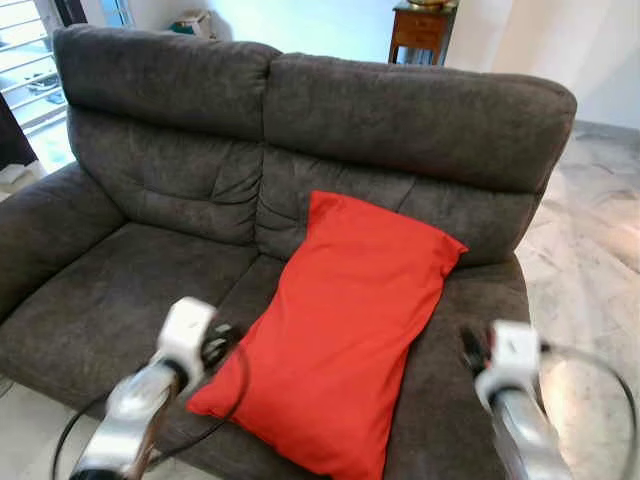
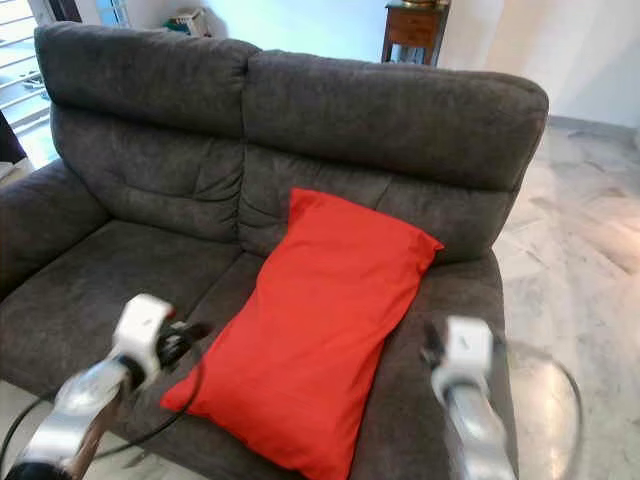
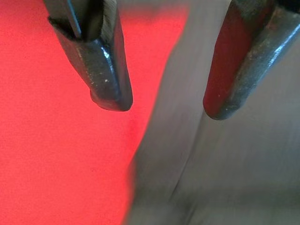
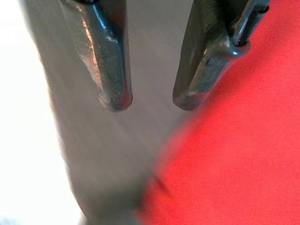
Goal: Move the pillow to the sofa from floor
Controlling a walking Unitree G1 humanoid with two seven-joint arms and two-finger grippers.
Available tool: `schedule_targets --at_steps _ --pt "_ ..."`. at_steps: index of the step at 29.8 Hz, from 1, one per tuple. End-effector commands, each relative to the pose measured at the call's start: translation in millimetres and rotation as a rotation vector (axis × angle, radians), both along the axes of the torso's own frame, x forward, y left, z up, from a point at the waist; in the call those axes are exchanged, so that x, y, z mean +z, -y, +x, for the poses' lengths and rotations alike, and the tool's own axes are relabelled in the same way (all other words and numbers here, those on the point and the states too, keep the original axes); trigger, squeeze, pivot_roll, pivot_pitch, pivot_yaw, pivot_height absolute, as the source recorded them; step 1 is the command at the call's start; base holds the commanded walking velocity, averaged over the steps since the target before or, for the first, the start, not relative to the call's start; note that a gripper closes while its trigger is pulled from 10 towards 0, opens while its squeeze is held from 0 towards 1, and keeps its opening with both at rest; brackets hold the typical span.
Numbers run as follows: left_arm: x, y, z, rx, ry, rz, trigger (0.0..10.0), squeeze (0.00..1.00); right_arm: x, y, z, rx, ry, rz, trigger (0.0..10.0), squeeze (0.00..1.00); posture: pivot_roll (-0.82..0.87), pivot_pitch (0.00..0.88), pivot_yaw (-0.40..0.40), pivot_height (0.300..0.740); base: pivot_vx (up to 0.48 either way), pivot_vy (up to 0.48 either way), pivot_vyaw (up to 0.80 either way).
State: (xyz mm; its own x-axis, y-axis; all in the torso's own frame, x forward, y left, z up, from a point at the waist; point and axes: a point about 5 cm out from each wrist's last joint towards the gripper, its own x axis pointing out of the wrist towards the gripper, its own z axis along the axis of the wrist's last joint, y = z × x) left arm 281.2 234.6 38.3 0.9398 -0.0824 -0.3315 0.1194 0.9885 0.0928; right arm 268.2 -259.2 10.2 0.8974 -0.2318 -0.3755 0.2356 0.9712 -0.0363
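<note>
Pillow (image 1: 345,325) on sofa (image 1: 150,290), against its backrest

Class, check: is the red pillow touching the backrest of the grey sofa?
Touching. In the left eye view the red fabric pillow leans its top edge against the grey upholstered sofa's backrest.

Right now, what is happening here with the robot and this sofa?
The red pillow lies on the seat of the dark grey sofa, its top corner leaning on the backrest and its lower end at the seat's front edge. The left gripper and the right gripper are both open, one on each side of the pillow, holding nothing. The pillow is already off the floor.
</note>
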Motion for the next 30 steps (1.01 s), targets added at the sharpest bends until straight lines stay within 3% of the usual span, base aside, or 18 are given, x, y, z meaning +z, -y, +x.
schedule_targets --at_steps 1,7,8,16,19,20,22,25,30 --pt "-17 -7.4 -13.5 0.044 -0.068 -0.003 10.0 0.0 -10 10.9 -13.3 -0.076 -0.042 0.015 10.0 0.0 0.07 0.082 0.02 0.74 0.0 0.0 0.0" --pt "-59 -16.9 -50.8 0.046 -0.258 0.079 10.0 0.0 -47 33.2 -69.4 -0.243 -0.215 0.02 10.0 0.0 0.06 0.041 0.046 0.74 0.0 0.0 0.0" --pt "-66 -15.6 -56.2 0.009 -0.288 0.133 10.0 0.0 -53 36.7 -81.0 -0.283 -0.24 0.028 10.0 0.0 0.05 0.022 0.051 0.74 0.0 0.0 0.0" --pt "-85 -7.1 -69.1 -0.05 -0.397 0.185 10.0 0.0 -67 35.6 -101.8 -0.34 -0.325 0.054 10.0 0.0 0.03 0.0 0.055 0.74 0.0 0.0 0.0" --pt "-92 -2.8 -74.8 -0.068 -0.449 0.181 10.0 0.0 -71 29.0 -103.0 -0.315 -0.35 0.061 10.0 0.0 0.03 0.0 0.055 0.74 0.0 0.0 0.0" --pt "-100 1.9 -83.7 -0.096 -0.508 0.199 10.0 0.0 -76 21.9 -106.3 -0.283 -0.395 0.059 10.0 0.0 0.02 0.0 0.057 0.74 0.0 0.0 0.0" --pt "-105 4.5 -88.9 -0.1 -0.537 0.203 10.0 0.0 -81 15.3 -109.4 -0.238 -0.446 0.045 10.0 0.0 0.01 0.0 0.059 0.74 0.0 0.0 0.0" --pt "-110 6.7 -95.9 -0.031 -0.561 0.164 10.0 0.0 -89 1.6 -115.5 -0.163 -0.491 0.053 10.0 0.0 0.01 0.0 0.054 0.74 0.0 0.0 0.0" --pt "-116 9.5 -104.1 0.003 -0.593 0.154 10.0 0.0 -94 -7.2 -121.6 -0.143 -0.517 0.098 10.0 0.0 0.01 0.0 0.044 0.74 0.0 0.0 0.0"
